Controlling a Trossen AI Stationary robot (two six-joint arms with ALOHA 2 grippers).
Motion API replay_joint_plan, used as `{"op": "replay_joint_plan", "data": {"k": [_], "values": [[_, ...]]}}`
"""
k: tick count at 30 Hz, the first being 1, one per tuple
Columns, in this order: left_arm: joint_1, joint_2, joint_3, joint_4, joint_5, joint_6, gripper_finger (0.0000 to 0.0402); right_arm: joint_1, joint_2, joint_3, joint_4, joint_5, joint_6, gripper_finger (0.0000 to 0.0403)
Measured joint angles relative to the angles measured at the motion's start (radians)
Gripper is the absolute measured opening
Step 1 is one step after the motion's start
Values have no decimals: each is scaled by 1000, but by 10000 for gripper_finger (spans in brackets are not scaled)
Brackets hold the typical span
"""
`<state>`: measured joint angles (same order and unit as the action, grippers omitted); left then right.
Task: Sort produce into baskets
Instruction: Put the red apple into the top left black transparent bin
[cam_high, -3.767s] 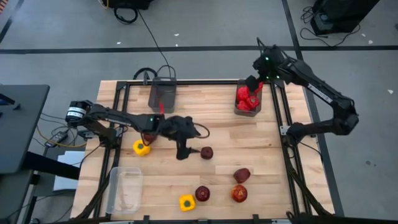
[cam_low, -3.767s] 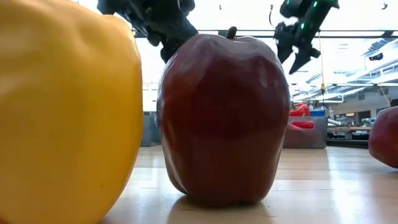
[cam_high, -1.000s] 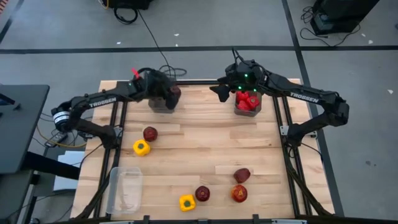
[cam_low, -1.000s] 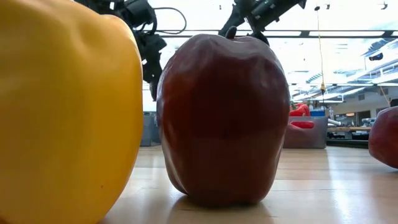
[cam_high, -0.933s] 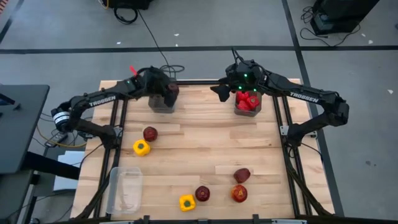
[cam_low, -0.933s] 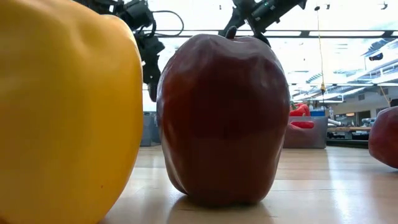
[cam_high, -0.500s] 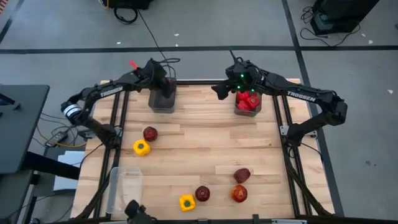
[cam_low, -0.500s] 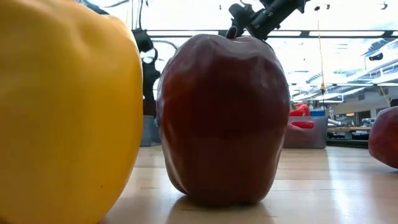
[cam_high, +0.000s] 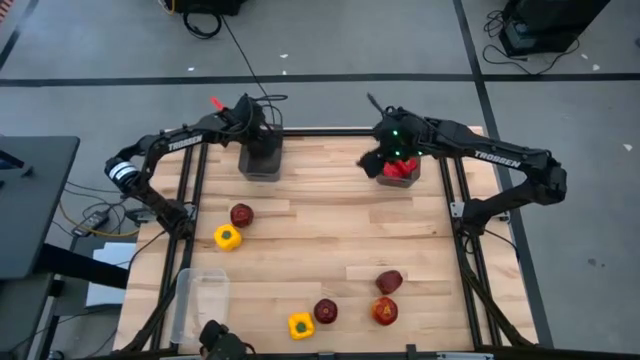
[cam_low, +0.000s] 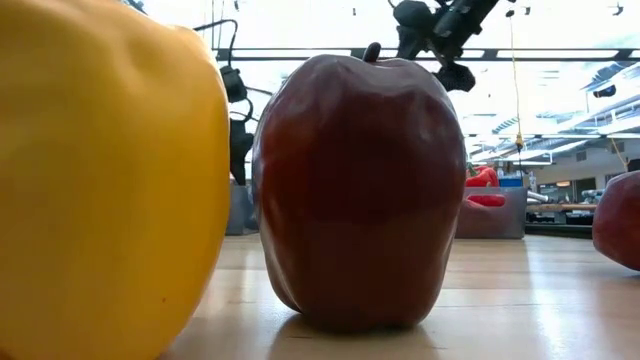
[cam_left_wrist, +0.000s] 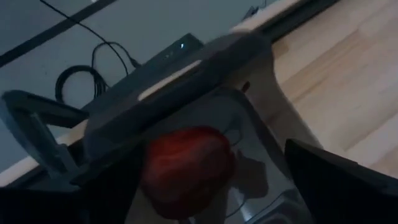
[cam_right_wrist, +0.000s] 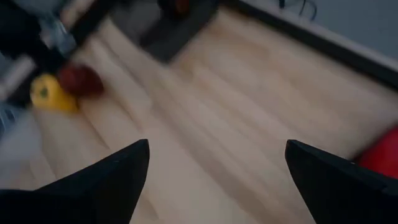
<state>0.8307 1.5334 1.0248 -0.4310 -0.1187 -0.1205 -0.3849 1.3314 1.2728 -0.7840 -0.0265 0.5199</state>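
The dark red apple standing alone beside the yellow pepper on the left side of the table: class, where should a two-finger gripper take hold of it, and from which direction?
Probably from straight above, fingers closing across the widest middle of the apple. It looks rounded, so a low or off-centre pinch could slip. Set the fingers so that neither comes down on the side facing the yellow pepper, which sits close by.

— Where is the left arm?
— It reaches along the far edge of the tabletop (cam_high: 330, 215), elbow bent, its left gripper (cam_high: 252, 118) hanging over that far edge toward the left corner. Its two dark fingers (cam_left_wrist: 339, 180) stand wide apart.

— And the right arm?
— It folds in from the tabletop's right side, forearm running leftward. The right gripper (cam_high: 378, 162) hovers near the far edge, right of centre, fingers (cam_right_wrist: 102, 180) spread with nothing between them.
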Motion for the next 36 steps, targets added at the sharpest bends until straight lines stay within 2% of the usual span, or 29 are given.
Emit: {"op": "replay_joint_plan", "data": {"k": [3,7,10,12,14,17,21,25,32,36], "values": [[-23,-39,24,-10,23,-13,391,30,0,-5,-80,-141,-65,384],[-106,-70,88,-6,192,43,391,109,2,-28,-131,-318,-135,381],[-207,-73,130,-7,303,63,391,194,2,-38,-185,-339,-190,376],[-288,-73,150,-4,321,60,391,261,2,-53,-239,-328,-242,374],[-376,-73,156,23,294,55,391,332,1,-73,-282,-316,-282,373],[-497,-72,156,53,179,-11,391,435,-10,-123,-289,-306,-311,373],[-624,-72,156,74,50,-117,391,553,-45,-217,-200,-294,-333,372],[-736,-72,156,82,-20,-225,391,629,-83,-309,-116,-255,-339,372],[-885,-72,156,85,-148,-246,391,741,-103,-399,-69,-191,-316,372],[-924,-72,155,142,-154,-256,391,795,-99,-436,-12,-151,-248,372]]}}
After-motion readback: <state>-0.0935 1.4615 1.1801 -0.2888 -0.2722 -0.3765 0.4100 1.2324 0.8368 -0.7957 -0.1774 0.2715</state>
